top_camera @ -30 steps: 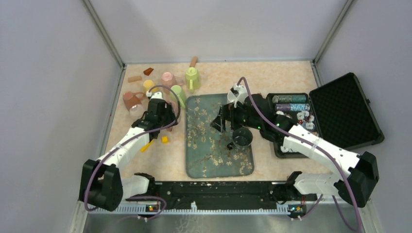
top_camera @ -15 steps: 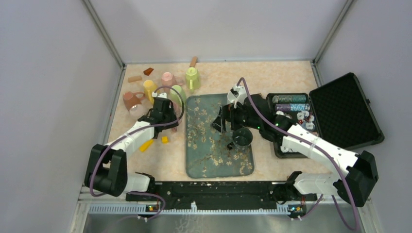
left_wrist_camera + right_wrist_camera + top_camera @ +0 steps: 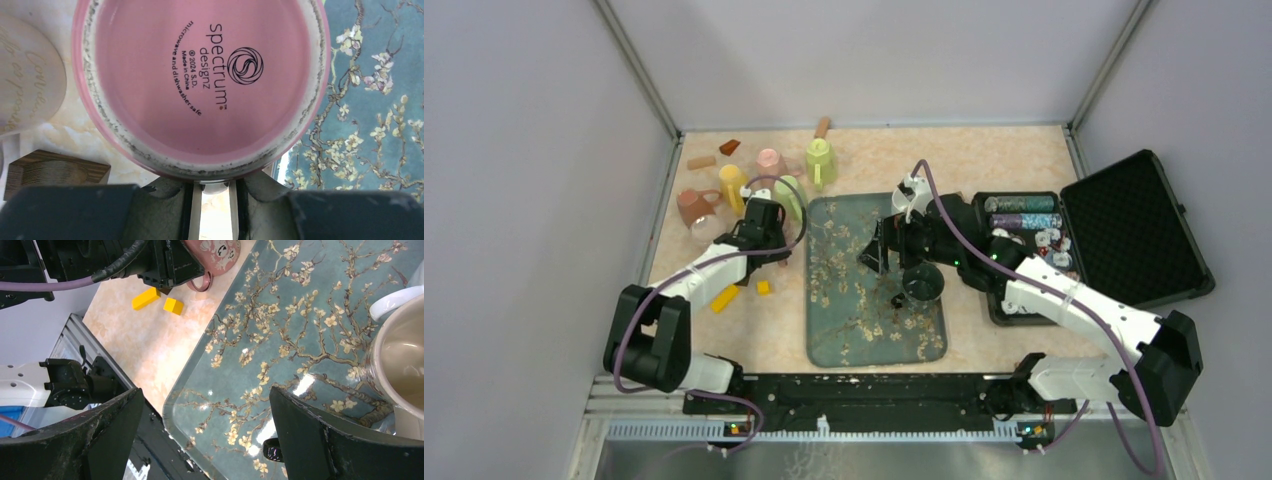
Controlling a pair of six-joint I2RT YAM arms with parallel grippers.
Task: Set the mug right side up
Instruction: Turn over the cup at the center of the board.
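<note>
A pink mug (image 3: 200, 75) stands upside down on the table beside the tray's left edge, its stamped base filling the left wrist view. My left gripper (image 3: 214, 200) sits against its near side, fingers (image 3: 260, 195) drawn in close on the pink handle (image 3: 218, 188). The right wrist view shows the same mug (image 3: 220, 252), with its handle loop (image 3: 201, 284) under the left gripper. From above, the left gripper (image 3: 769, 222) hides most of the mug. My right gripper (image 3: 207, 435) hangs wide open over the tray (image 3: 280, 340), holding nothing.
A pale mug with a cream inside (image 3: 921, 283) stands upright on the floral tray (image 3: 854, 330). Several other mugs (image 3: 820, 160) cluster at the back left. Yellow blocks (image 3: 724, 298) lie near the left arm. An open black case (image 3: 1124, 230) sits right. A wooden coaster (image 3: 30, 95) lies beside the pink mug.
My left arm has moved down a little, and its jaws have narrowed around the pink mug's handle. The right arm has not moved.
</note>
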